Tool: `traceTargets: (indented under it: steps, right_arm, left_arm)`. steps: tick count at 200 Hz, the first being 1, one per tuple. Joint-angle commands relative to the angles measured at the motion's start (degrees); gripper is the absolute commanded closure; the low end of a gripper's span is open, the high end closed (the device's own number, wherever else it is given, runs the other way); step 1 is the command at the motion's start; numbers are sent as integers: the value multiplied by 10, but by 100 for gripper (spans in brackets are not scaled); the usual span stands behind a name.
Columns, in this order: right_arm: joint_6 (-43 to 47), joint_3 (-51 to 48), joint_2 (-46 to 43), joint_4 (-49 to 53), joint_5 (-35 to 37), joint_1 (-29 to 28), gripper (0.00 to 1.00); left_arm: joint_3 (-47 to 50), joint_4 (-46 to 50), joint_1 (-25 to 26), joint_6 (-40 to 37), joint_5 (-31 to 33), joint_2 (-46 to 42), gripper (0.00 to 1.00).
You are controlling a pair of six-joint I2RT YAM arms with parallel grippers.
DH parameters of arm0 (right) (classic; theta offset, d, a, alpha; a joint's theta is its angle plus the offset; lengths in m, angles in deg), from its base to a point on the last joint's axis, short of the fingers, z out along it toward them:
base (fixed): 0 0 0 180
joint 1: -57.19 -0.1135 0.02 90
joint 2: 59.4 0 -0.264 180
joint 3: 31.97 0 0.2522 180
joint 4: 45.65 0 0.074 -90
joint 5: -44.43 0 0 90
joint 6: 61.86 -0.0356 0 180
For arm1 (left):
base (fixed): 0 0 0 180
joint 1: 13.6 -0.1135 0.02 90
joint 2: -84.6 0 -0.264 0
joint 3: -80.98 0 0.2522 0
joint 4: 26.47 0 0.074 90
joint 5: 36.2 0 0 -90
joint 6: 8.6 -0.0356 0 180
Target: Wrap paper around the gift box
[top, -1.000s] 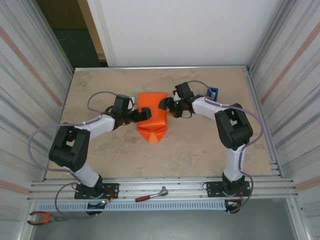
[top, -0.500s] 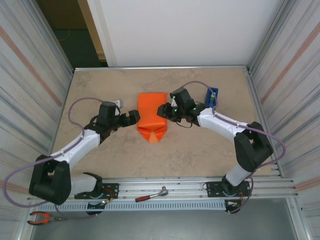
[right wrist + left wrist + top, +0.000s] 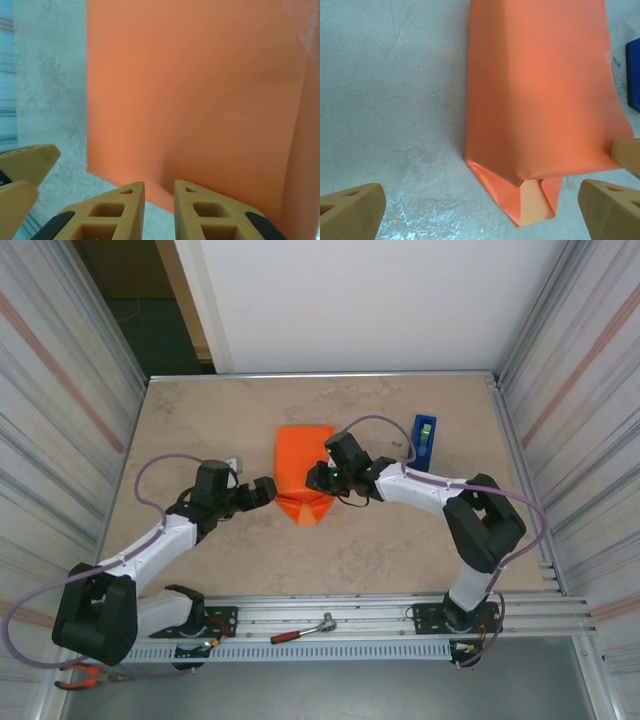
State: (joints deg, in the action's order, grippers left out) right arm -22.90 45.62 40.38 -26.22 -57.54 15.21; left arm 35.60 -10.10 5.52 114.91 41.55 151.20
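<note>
The orange paper (image 3: 303, 472) lies folded into a package at the middle of the table, its near end tucked into a pointed flap (image 3: 530, 197). The gift box is hidden inside it. My left gripper (image 3: 262, 490) is held above the table just left of the package's near end, its jaws wide open (image 3: 481, 202) and nothing between them. My right gripper (image 3: 315, 478) is at the package's right edge, over the paper (image 3: 190, 90). Its fingertips (image 3: 159, 192) stand a narrow gap apart at the paper's edge, and nothing shows in the gap.
A blue tape dispenser (image 3: 424, 440) stands right of the package, with its edge (image 3: 633, 75) in the left wrist view. A red-handled tool (image 3: 303, 629) lies on the front rail and pliers (image 3: 85, 675) at the near left. Metal walls close both sides.
The left gripper drew back left and nearer, off the package. The right gripper slid nearer along the package's right edge while its jaws narrowed.
</note>
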Motion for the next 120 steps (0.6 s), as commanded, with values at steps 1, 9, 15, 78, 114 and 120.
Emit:
traceTargets:
  steps: [1,9,15,78,114,120]
  right_arm:
    - [-3,-4,7,-5,-5,13,77]
    - [0,-4,3,-4,-11,16,77]
    - [2,-4,-2,-4,-16,18,77]
    - [19,-56,-98,2,-14,20,76]
    - [9,-136,-138,-18,29,-13,83]
    - [7,-147,-142,-23,38,-20,86]
  left_arm:
    - [3,-33,-2,18,-23,12,1]
    - [2,-40,-2,19,-30,17,1]
    - [0,-42,-2,19,-35,21,1]
    - [-18,-61,-2,29,-36,62,1]
    - [37,-44,0,48,4,-8,4]
    - [48,-48,1,52,1,-15,7]
